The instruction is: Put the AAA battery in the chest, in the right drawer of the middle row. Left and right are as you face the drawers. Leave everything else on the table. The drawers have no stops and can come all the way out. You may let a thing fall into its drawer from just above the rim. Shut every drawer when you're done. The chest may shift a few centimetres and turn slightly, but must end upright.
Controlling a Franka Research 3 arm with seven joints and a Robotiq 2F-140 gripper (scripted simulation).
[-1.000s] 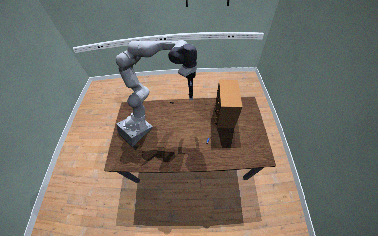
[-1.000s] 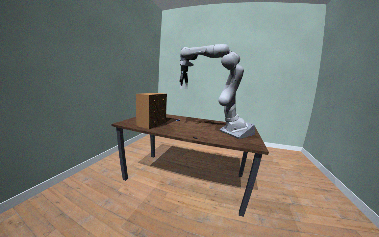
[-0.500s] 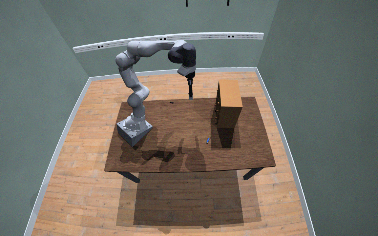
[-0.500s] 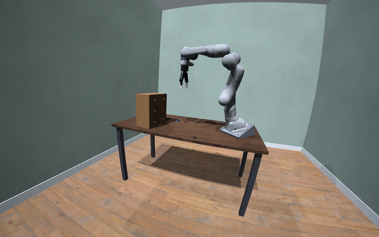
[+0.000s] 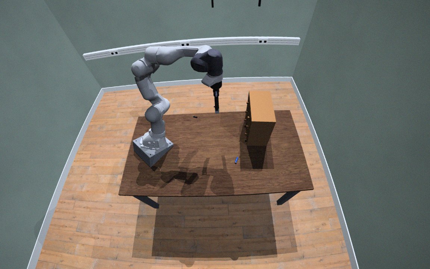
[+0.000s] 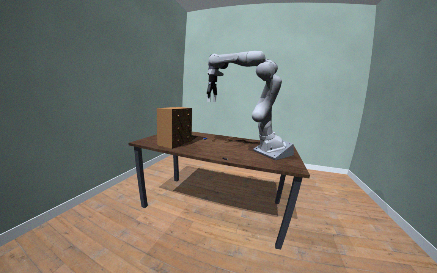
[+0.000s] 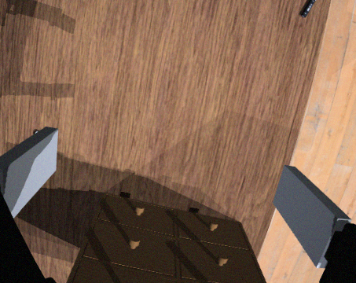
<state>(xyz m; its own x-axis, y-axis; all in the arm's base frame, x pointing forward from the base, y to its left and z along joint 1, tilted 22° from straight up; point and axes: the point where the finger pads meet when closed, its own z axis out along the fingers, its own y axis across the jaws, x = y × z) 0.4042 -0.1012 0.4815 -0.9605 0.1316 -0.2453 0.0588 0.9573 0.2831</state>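
Note:
A brown wooden chest (image 5: 261, 113) (image 6: 167, 127) (image 7: 167, 267) stands upright on the table (image 5: 286, 173) (image 6: 247, 161) (image 7: 173, 58), with all its knobbed drawers shut. My gripper (image 5: 216, 110) (image 6: 211, 99) (image 7: 170, 168) is open and empty. It hangs high above the table, out in front of the drawer fronts and near the table's edge. A small black cylinder (image 5: 195, 116) (image 6: 225, 158) (image 7: 308, 6) lies near that edge, away from the chest. A small blue cylinder (image 5: 236, 160) (image 6: 205, 138) lies close to the chest's other front corner. I cannot tell which of the two is the AAA battery.
The robot base (image 5: 152, 147) (image 6: 274, 149) is bolted to the table end opposite the chest. The wooden floor lies beyond the table edge in the wrist view.

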